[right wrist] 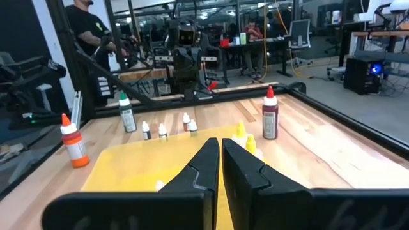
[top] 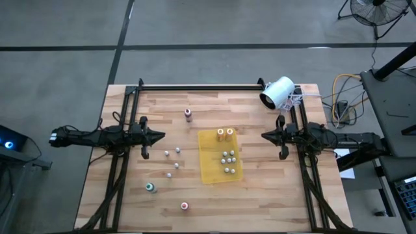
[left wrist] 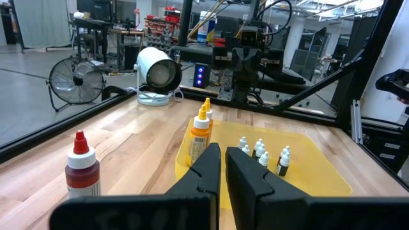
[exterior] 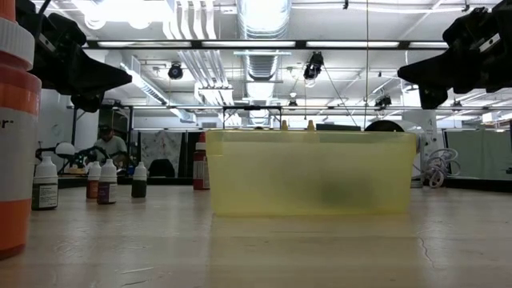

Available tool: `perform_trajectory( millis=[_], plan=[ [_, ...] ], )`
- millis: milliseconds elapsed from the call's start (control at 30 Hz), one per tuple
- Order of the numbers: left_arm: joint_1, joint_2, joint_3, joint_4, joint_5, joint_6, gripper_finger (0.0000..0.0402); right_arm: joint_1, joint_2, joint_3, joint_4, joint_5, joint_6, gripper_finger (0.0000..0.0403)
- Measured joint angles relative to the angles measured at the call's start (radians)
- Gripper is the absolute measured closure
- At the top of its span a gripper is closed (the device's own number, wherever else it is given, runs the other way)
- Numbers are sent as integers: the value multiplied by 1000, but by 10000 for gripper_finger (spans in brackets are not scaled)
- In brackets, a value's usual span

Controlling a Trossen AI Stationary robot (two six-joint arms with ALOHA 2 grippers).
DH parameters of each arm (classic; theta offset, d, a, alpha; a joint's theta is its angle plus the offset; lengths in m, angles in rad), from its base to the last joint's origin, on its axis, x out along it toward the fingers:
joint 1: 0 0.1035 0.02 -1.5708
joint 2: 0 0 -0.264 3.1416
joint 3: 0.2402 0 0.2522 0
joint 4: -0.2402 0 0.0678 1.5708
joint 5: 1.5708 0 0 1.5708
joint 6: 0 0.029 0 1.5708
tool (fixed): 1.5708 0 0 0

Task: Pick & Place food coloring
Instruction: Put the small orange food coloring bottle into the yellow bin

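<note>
Left gripper (top: 158,136) hovers at table's left side, fingers pressed together, empty. Food coloring (top: 228,160): small bottles scattered on bare wood between left gripper and yellow tray (top: 211,170), more inside the tray. Right gripper (top: 265,136) just right of tray, fingers closed, empty.

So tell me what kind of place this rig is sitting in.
Probably a robotics lab or workshop: exposed ceiling ducts, a floor fan, and more arm rigs and cluttered workbenches beyond the wooden table.
</note>
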Motion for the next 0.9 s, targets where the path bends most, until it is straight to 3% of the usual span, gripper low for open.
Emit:
perform_trajectory(
  millis=[300, 900],
  plan=[
    [0, 0, 0, 0, 0, 0, 402, 0, -71, 0, -78, 0, 2, 390],
    [0, 0, 0, 0, 0, 0, 402, 20, -68, 0, -79, -1, 0, 390]
  ],
)
